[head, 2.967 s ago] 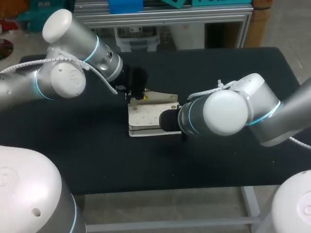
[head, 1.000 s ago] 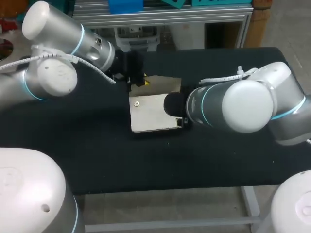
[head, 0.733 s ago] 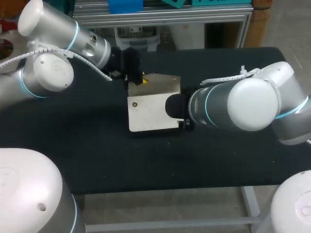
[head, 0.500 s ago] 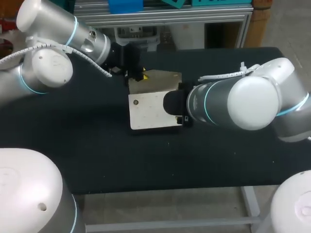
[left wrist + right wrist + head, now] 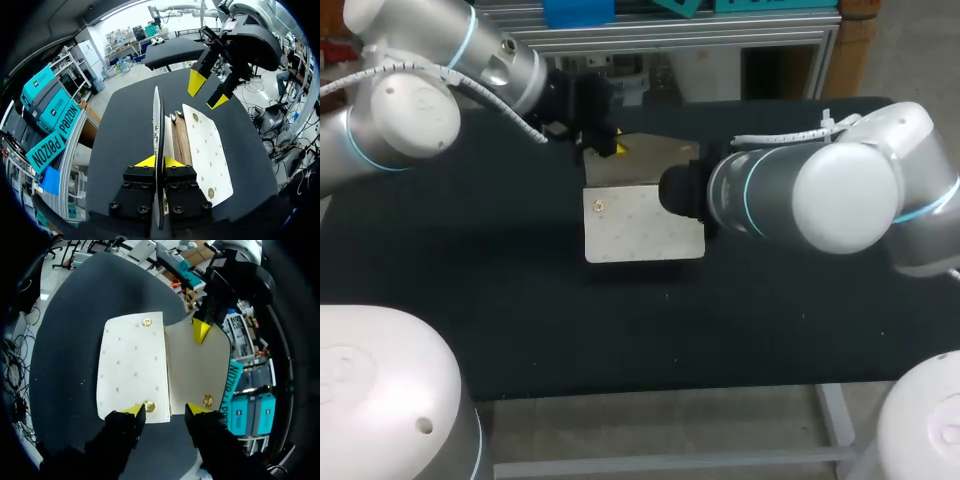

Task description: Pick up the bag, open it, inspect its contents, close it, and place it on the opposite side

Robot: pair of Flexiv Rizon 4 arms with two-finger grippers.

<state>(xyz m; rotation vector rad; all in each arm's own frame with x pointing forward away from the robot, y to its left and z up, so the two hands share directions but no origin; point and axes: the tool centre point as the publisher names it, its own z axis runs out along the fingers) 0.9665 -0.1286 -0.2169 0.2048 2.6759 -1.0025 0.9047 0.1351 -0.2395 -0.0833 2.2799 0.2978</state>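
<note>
Bag (image 5: 642, 232) of white colour is held up in the air over the middle of the black table (image 5: 500, 320), with its dotted body clear of the surface and a small gold stud (image 5: 599, 206) at one corner. Its flap (image 5: 660, 160) is lifted up from the body and stands open on the far side. The left arm (image 5: 415, 95) comes in from the left, and the left gripper (image 5: 159, 161) holds this flap: in the left wrist view the thin edge of the flap runs straight between the two yellow tips, which press on it from both sides with almost no gap. The right arm (image 5: 820, 195) reaches across from the right, to the right end of the bag. The right gripper (image 5: 166, 409) has its fingers wide apart. In the right wrist view one yellow tip is over the corner of the body and the other over the corner of the flap, with the fold between them, and they do not clamp anything. In the left wrist view the same two tips hang just above the far end of the bag.
</note>
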